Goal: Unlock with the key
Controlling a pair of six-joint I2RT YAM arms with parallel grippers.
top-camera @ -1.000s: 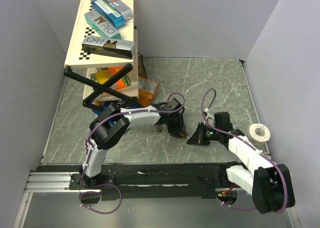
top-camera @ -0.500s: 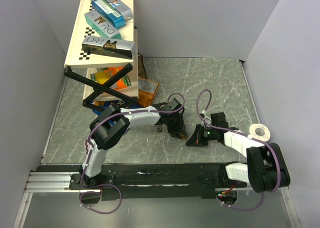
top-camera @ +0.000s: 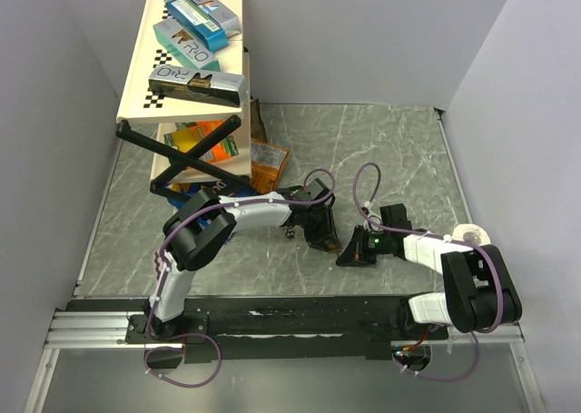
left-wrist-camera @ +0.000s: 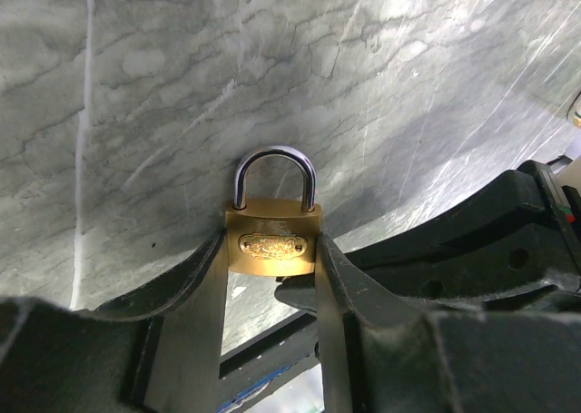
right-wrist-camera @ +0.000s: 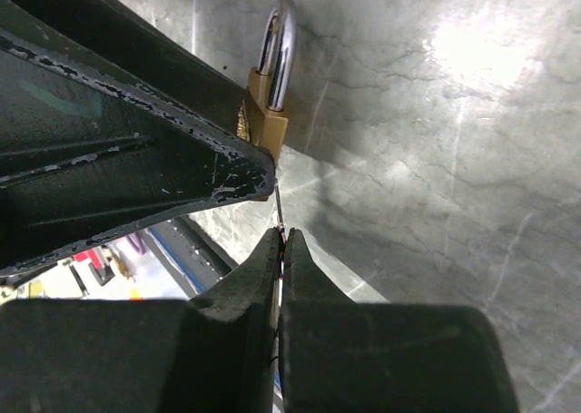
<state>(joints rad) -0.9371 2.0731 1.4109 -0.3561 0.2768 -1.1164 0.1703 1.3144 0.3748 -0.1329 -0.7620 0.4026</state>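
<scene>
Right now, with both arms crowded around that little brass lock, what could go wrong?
The thin dark metal key sticks out only slightly from the shut right gripper, so it might twist or slip when pushed. The left gripper pinches the small brass padlock with a silver shackle only by its sides; a push could tilt it.

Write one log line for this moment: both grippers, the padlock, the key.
left gripper: shut on brass padlock | shackle: closed | right gripper: shut on key | key: points toward padlock base, insertion not visible
</scene>
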